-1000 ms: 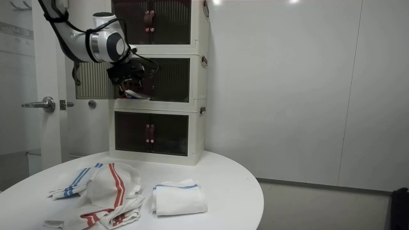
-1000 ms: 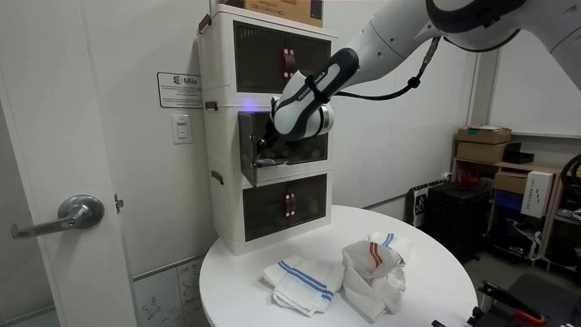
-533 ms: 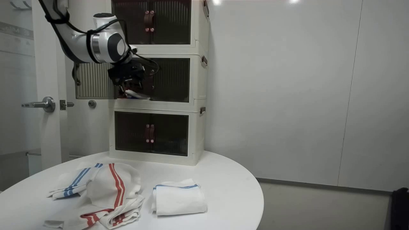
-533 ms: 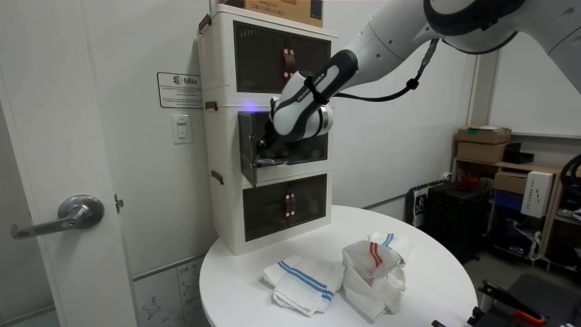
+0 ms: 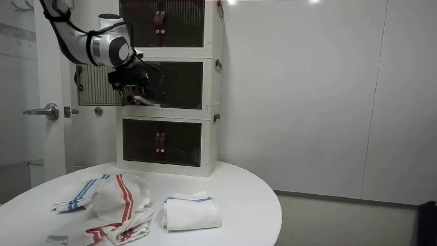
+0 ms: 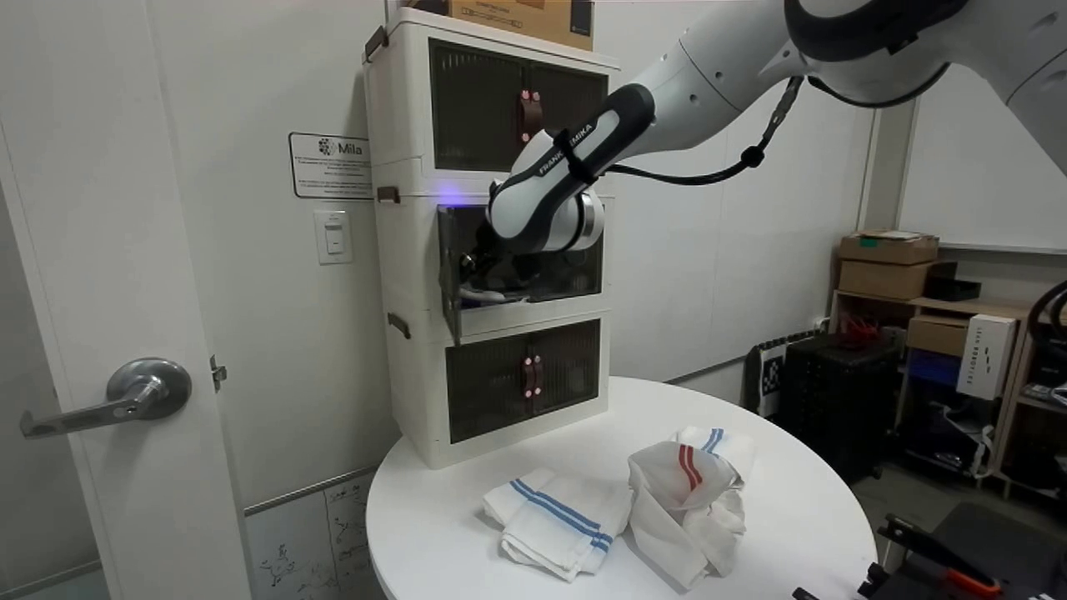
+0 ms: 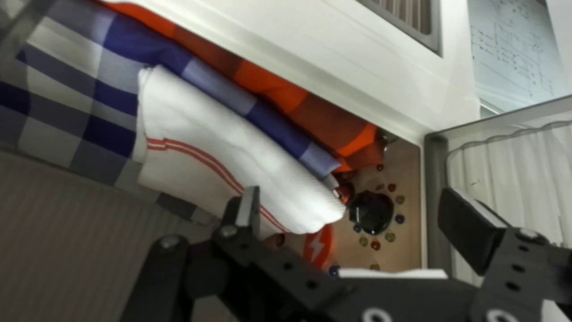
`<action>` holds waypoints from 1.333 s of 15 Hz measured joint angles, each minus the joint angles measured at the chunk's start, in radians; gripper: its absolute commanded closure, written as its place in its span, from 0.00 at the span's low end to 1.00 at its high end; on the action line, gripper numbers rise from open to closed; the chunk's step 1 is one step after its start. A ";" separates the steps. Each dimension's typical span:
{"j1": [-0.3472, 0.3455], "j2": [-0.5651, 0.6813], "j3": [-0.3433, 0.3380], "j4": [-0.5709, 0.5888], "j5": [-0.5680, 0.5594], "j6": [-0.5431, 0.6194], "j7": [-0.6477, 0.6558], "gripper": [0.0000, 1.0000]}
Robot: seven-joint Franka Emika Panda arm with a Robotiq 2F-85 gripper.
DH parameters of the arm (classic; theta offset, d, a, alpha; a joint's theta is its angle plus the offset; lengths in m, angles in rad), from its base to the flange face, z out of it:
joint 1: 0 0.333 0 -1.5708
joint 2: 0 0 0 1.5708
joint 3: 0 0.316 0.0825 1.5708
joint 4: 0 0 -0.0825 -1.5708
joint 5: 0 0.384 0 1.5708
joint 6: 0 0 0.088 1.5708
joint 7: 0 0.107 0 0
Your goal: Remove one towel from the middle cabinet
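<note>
The middle cabinet [image 5: 213,85] shows in both exterior views [image 6: 408,250], with its front flap [image 5: 100,85] swung open on one side. My gripper [image 5: 134,93] is at this opening, and it is open and empty in the wrist view [image 7: 359,219]. There one finger stands over the lower edge of a folded white cloth with a red double stripe [image 7: 214,125]; whether they touch I cannot tell. The other finger is in front of the open flap [image 7: 514,174]. The white cloth's edge also shows in the opening [image 5: 146,101]. A plain white towel without stripes is not in view.
Under and beside the white cloth lie a blue checked cloth [image 7: 116,85] and an orange checked cloth [image 7: 290,89]. A black rounded thing [image 7: 371,212] sits on the cabinet floor. Striped cloths [image 5: 109,205] and a folded blue-striped cloth [image 5: 193,215] lie on the round table [image 5: 252,191].
Over the last half second my gripper has moved a little sideways towards the open flap. The flap has swung a little wider. The cloths on the table have not moved.
</note>
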 measured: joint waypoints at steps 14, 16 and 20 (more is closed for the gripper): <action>0.039 0.007 -0.092 0.034 -0.025 -0.019 0.030 0.00; 0.054 0.008 -0.117 0.038 -0.034 -0.019 0.039 0.00; 0.070 0.008 -0.140 0.041 -0.041 -0.019 0.052 0.00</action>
